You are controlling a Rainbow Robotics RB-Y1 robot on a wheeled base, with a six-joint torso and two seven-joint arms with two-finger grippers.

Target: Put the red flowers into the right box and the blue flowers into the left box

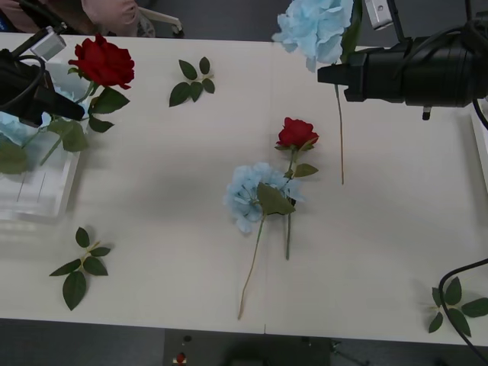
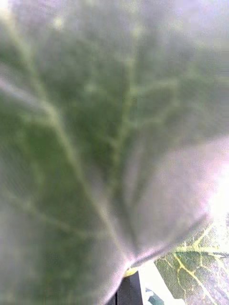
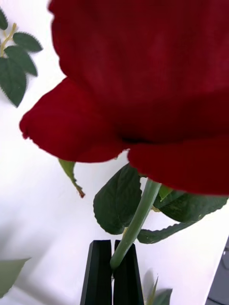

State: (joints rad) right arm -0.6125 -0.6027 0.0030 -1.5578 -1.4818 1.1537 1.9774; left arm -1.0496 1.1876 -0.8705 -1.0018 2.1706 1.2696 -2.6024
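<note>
My left gripper (image 1: 75, 112) hangs at the far left over the left box (image 1: 46, 200), a white tray. Its black fingers (image 3: 98, 279) are shut on the green stem of a red flower (image 3: 143, 71), whose head (image 1: 101, 61) stands up above the arm. A blue flower (image 1: 9, 128) lies in that box. My right gripper (image 1: 326, 74) is at the back right, shut on a blue flower (image 1: 315, 27) whose thin stem dangles down; its big leaf (image 2: 95, 143) covers the right wrist view. A red flower (image 1: 296, 133) and a blue flower (image 1: 250, 194) lie crossed mid-table. A white sliver (image 1: 480, 149) at the right edge may be the right box.
Loose green leaf sprigs lie at the back centre (image 1: 192, 80), at the front left (image 1: 80, 267) and at the front right corner (image 1: 456, 305). A black cable (image 1: 457, 305) loops in at the front right.
</note>
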